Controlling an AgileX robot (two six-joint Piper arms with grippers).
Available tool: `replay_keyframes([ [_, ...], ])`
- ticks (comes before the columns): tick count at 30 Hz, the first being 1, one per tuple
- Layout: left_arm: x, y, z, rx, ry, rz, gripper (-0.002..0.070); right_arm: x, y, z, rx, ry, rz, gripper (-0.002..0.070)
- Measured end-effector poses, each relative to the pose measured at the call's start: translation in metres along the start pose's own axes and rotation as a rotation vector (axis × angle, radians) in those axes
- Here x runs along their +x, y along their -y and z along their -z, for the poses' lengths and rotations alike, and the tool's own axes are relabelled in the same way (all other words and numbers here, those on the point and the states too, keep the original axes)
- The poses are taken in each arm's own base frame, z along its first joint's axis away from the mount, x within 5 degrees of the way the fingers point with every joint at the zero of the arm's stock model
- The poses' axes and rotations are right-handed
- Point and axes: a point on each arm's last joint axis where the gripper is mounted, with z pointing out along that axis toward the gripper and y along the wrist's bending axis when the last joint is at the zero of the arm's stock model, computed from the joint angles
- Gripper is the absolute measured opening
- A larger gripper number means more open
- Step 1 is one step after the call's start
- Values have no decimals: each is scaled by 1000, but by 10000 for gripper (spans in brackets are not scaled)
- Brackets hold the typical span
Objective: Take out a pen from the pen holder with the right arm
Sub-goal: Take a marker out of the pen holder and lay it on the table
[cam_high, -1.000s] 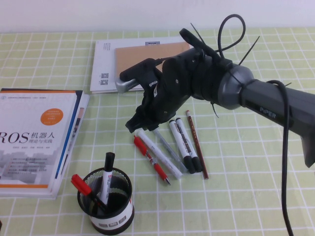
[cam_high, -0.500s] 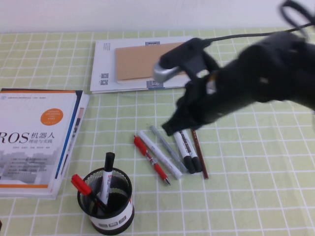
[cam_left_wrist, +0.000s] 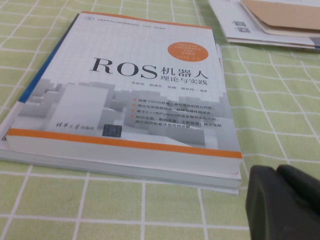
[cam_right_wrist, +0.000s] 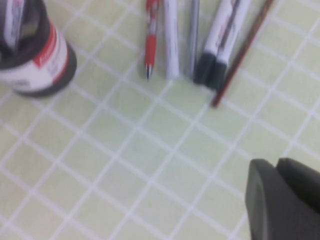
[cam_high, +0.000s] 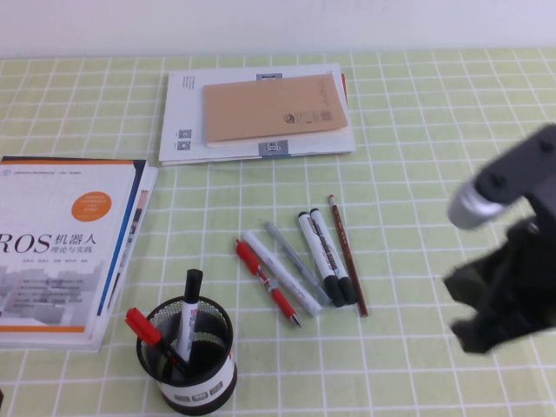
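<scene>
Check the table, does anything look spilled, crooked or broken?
Nothing stands out. The pens lie in a neat row, the holder stands upright. Right gripper, shut and empty, hangs right of the pens; left gripper sits shut beside the book.

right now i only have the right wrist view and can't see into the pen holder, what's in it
Observer: Two pens stand in the pen holder: a black-capped marker, nearly upright, and a red pen tilted toward the robot's left.
Operator: how far off am i
Observer: The right gripper is shut and empty, far out to the holder's right, with the row of pens on the table lying between them.
Operator: what about the left
Observer: The left gripper sits low beside the ROS book on the robot's left, shut, holding nothing.
</scene>
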Motion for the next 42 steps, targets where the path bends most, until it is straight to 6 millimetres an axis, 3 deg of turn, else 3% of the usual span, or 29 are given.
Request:
replay_keyframes([
  [6,0,0,0,0,0,0,-8,23,3,20,11,-72,1,-12],
  [14,0,0,0,0,0,0,-8,27,9,23,73,-95,24,-12],
  [20,0,0,0,0,0,0,-8,39,28,28,139,50,-51,-12],
  [23,0,0,0,0,0,0,-8,62,43,24,194,191,-112,-12],
  [27,0,0,0,0,0,0,-8,107,61,13,301,363,-191,-12],
  [33,0,0,0,0,0,0,-8,171,64,6,434,529,-260,-12],
  [37,0,0,0,0,0,0,-8,196,61,5,504,607,-286,-12],
  [42,0,0,0,0,0,0,-8,208,56,10,539,701,-286,-12],
])
